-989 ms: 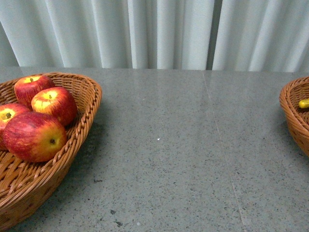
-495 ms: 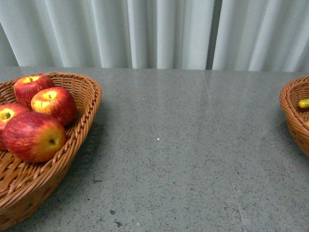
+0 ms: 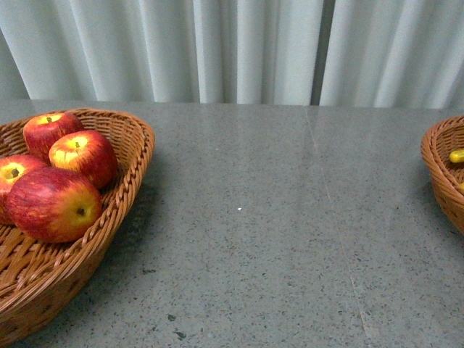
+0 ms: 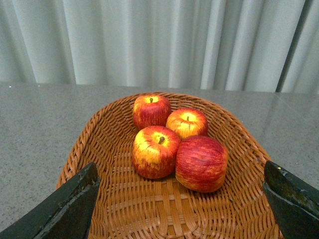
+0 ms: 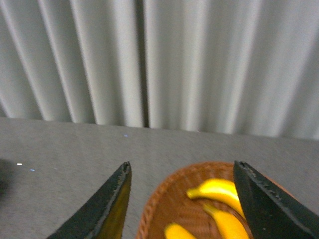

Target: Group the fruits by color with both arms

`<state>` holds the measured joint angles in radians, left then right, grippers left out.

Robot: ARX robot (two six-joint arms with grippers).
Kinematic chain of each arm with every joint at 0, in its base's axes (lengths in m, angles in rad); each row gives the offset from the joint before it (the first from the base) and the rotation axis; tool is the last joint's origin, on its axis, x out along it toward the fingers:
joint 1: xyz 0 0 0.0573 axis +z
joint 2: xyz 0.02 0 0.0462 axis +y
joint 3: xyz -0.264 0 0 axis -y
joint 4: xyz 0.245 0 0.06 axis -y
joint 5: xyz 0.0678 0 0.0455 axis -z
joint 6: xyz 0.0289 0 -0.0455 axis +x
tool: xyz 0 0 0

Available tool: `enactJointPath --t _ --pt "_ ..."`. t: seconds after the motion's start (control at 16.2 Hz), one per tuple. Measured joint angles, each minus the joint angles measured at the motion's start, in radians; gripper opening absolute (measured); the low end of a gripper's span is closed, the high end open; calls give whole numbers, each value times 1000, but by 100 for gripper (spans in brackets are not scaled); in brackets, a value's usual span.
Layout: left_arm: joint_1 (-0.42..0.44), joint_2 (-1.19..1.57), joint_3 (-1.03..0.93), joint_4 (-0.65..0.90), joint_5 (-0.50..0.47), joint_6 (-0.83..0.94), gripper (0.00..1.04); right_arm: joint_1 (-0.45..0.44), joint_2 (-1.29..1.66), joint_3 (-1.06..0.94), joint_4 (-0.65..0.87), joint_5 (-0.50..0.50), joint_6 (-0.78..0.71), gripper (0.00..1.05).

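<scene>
Several red apples streaked with yellow (image 3: 54, 203) lie together in a brown wicker basket (image 3: 119, 210) at the table's left; the left wrist view shows the same apples (image 4: 201, 163) in that basket (image 4: 114, 199). My left gripper (image 4: 182, 199) hangs open above the basket's bare near end, apart from the apples. At the right edge a second wicker basket (image 3: 438, 174) holds yellow bananas (image 3: 456, 155). In the right wrist view the bananas (image 5: 217, 191) lie in this basket (image 5: 159, 199), and my right gripper (image 5: 182, 199) is open above them. Neither arm shows in the front view.
The grey speckled tabletop (image 3: 275, 217) stretches between the two baskets. White pleated curtains (image 3: 239, 51) close off the far edge of the table.
The front view has shifted very slightly; the apples and baskets keep their places. No arm enters that view.
</scene>
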<state>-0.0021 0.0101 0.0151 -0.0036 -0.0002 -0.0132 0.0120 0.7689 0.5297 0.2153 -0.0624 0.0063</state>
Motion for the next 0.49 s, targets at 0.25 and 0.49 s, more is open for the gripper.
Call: enactJointPath --t 0.25,0.49 --pt "0 0 0 0 0 0 98 -18 -268 -188 -51 64 0 23" --pt "0 0 0 0 0 0 98 -18 -342 -306 -23 63 -3 2"
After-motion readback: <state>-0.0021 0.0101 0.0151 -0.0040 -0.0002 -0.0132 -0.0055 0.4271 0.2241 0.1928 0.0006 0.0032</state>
